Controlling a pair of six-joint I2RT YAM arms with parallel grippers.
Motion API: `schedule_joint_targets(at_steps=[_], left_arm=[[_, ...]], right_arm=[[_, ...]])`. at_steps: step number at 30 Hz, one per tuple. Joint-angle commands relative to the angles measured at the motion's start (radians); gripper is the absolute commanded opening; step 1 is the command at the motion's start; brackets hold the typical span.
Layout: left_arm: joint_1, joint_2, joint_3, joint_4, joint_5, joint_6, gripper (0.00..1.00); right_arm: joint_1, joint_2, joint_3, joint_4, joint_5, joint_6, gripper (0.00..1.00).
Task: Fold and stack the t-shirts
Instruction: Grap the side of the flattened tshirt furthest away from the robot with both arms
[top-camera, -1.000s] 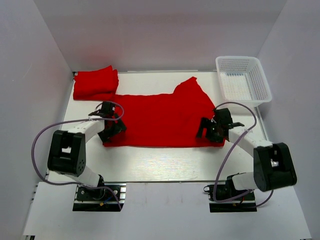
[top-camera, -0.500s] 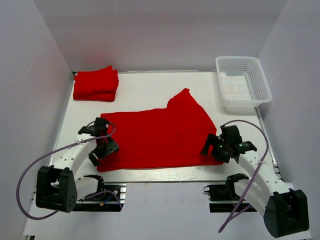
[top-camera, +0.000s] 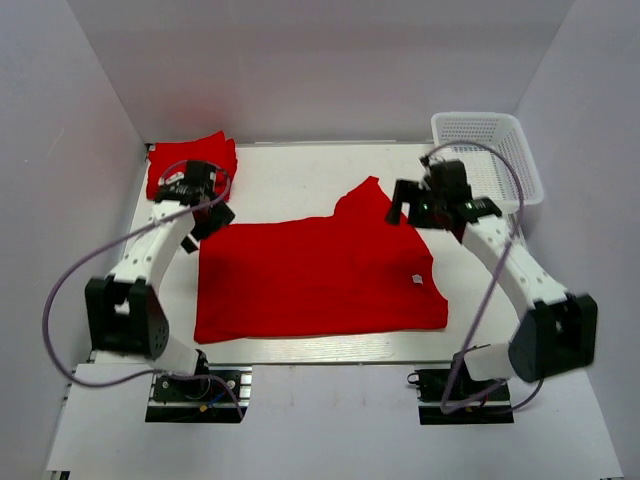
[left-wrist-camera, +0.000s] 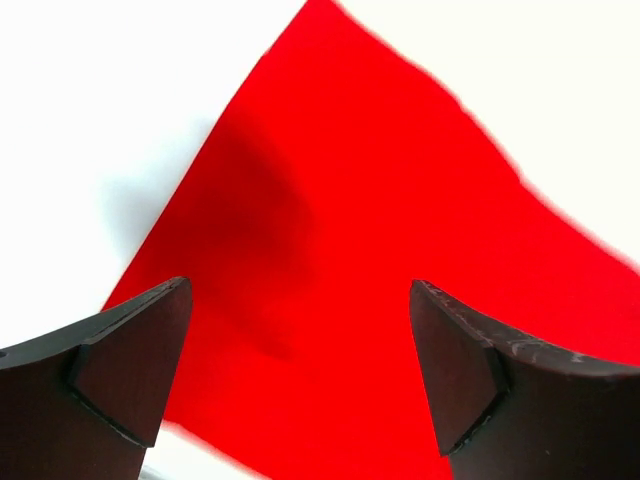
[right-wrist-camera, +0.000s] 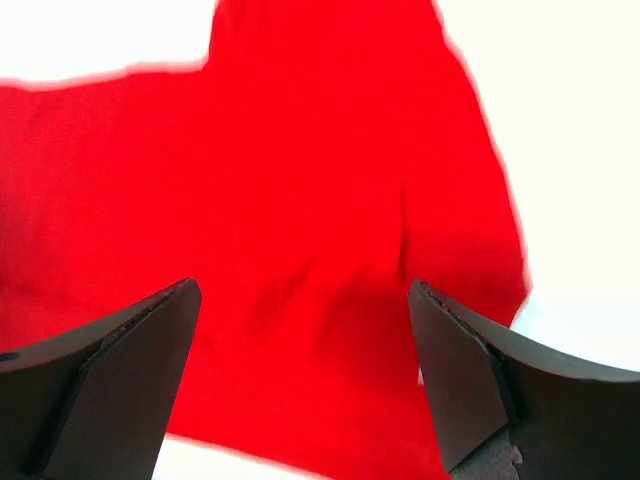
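Shirt in work: red t-shirt (top-camera: 320, 275), spread flat in the centre of the top view on the white worktop (top-camera: 300, 175); one sleeve peaks toward upper centre
Done pile: folded t-shirts (top-camera: 190, 168), upper left corner of the worktop, just apart from the flat one
Basket: white mesh basket (top-camera: 490, 130), upper right
Left jaws: spread wide, holding nothing; above the flat shirt's upper left corner, next to the pile
Right jaws: spread wide, holding nothing; above the sleeve at the shirt's upper right
Handling (judged): light, limp cloth with no stiffness; should sag and trail when lifted; not fragile, not slippery
Where to grip (judged): the two upper corners, one per arm; the edge lies flat, so pinch down onto the cloth
Writing: small white tag (top-camera: 413, 279) near the shirt's right edge, too small to read; no print or brand seen
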Motion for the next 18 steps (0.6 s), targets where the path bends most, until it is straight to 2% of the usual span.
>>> schedule_joint_targets(at_steps=[1, 5, 7, 9, 10, 11, 14, 18], left_arm=[[0.038, 0.111, 0.095, 0.058, -0.041, 0.033, 1.0], [0.095, 0.229, 0.141, 0.132, 0.006, 0.092, 1.0], [0.138, 0.284, 0.141, 0.168, 0.031, 0.102, 1.0], [0.174, 0.315, 0.141, 0.196, 0.052, 0.128, 1.0], [0.184, 0.328, 0.15, 0.222, 0.061, 0.128, 1.0], [0.184, 0.352, 0.15, 0.239, 0.061, 0.138, 1.0], [0.193, 0.384, 0.15, 0.305, 0.123, 0.173, 1.0], [0.193, 0.436, 0.159, 0.331, 0.144, 0.191, 1.0]], right_arm=[[0.017, 0.154, 0.19, 0.063, 0.124, -0.091, 0.9], [0.018, 0.361, 0.413, 0.087, 0.158, -0.099, 0.9], [0.021, 0.47, 0.47, 0.101, 0.155, -0.112, 0.9], [0.023, 0.527, 0.595, 0.086, 0.143, -0.119, 0.9], [0.021, 0.612, 0.628, 0.078, 0.14, -0.124, 0.9], [0.02, 0.637, 0.721, 0.067, 0.129, -0.125, 0.9], [0.021, 0.722, 0.809, 0.037, 0.137, -0.125, 0.9], [0.017, 0.746, 0.798, 0.078, 0.143, -0.121, 0.9]])
